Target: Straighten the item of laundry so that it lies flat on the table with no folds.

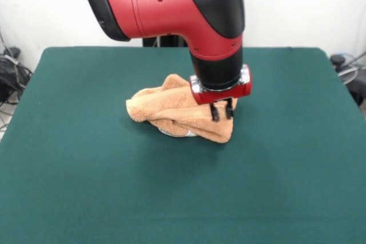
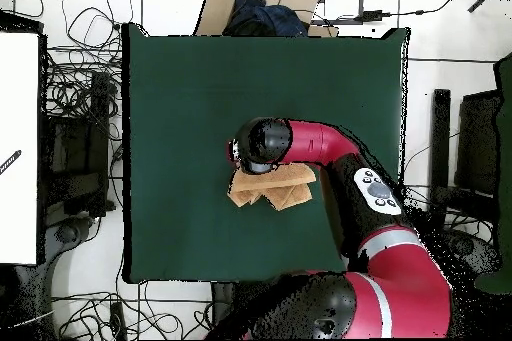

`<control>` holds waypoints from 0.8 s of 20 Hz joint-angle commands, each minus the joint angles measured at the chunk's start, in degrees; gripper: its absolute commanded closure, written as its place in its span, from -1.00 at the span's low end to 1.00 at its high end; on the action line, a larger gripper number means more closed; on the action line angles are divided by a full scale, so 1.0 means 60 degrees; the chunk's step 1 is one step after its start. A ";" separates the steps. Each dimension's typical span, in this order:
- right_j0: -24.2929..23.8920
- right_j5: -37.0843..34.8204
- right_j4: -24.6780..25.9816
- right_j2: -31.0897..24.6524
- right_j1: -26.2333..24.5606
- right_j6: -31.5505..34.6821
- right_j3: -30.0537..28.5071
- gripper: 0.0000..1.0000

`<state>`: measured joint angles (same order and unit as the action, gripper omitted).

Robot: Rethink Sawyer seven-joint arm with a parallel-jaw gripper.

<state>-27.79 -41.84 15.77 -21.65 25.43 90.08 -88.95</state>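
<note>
The item of laundry [image 1: 166, 110] is an orange-tan towel, bunched in thick folds near the middle of the green table [image 1: 86, 170]. A pale bit, perhaps its label [image 1: 174, 133], peeks out under its front edge. My gripper [image 1: 222, 112] comes straight down onto the towel's right part. Its two dark fingers [image 1: 215, 112] stand apart, not pinched on any cloth. In the overhead view the towel [image 2: 270, 189] shows as a crumpled patch on the table [image 2: 180, 97]. The arm's wrist [image 2: 262, 145] covers the towel's upper part and hides the gripper.
Green cloth stretches wide on every side of the towel. Cables [image 1: 11, 75] lie off the table's left edge in the front view. In the overhead view a cardboard box [image 2: 262, 7] with dark fabric sits beyond the top edge, and tangled wires [image 2: 80, 107] lie left.
</note>
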 commanded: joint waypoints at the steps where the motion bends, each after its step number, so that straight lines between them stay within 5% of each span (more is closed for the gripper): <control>1: 0.0234 0.0781 0.0830 -0.0271 -0.0097 -0.0309 0.0082 1.00; 16: 0.0320 0.1272 0.0729 -0.0124 0.0213 0.0276 -0.0273 1.00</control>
<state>-26.92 -40.39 16.10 -21.66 25.86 90.08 -89.03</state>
